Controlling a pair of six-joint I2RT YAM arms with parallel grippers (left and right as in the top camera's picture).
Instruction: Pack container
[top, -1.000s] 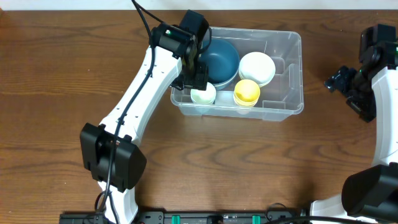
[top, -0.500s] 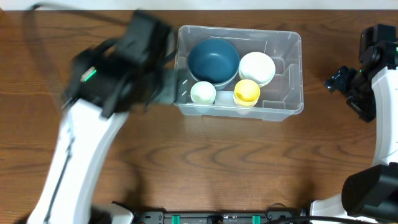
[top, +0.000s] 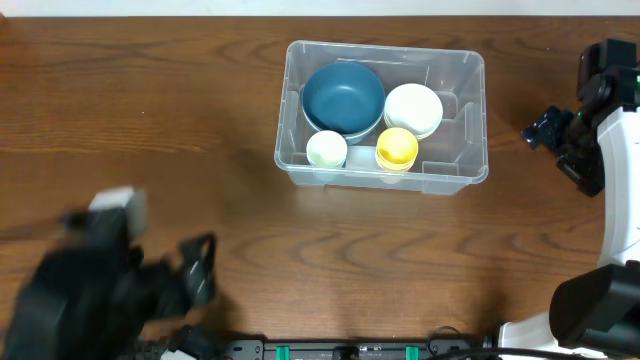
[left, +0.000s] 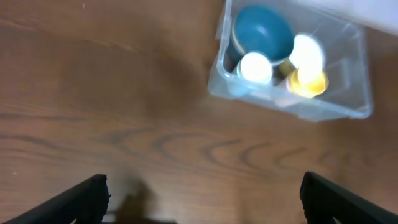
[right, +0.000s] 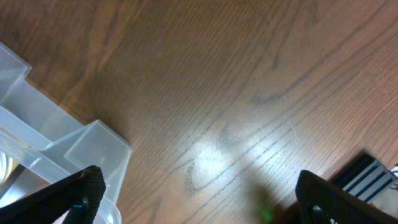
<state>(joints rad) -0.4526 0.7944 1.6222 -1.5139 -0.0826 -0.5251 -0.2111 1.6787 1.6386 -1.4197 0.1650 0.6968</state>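
My left hand is spread wide and carries nothing, with only bare brown wooden tabletop between its fingers. From this hand, the large clear plastic rectangular container lies ahead and off to the right, well apart. In the overhead view this arm is only a blur down at the near left corner, so I go by the wrist view for its position.

My right hand is also wide and empty. One corner of the container sits just beside its left finger, close but not touching as far as I can tell. The right hand is clearly the nearer of the two.

The container's long axis runs across the tabletop, from one arm's side to the other. That puts a short end wall towards the right hand, while the left hand looks at it from an angle, mostly at a long wall.

Inside the container, on the side away from the right hand, are four things:
- a round dark blue bowl
- a round white bowl next to it
- a small yellow cup
- a small pale cup

The part of the container nearest the right hand is bare. I see nothing loose on the tabletop, so I judge the packing finished, or nearly so. If the container needs another touch, I would use the right hand and approach along the long axis towards that short wall.
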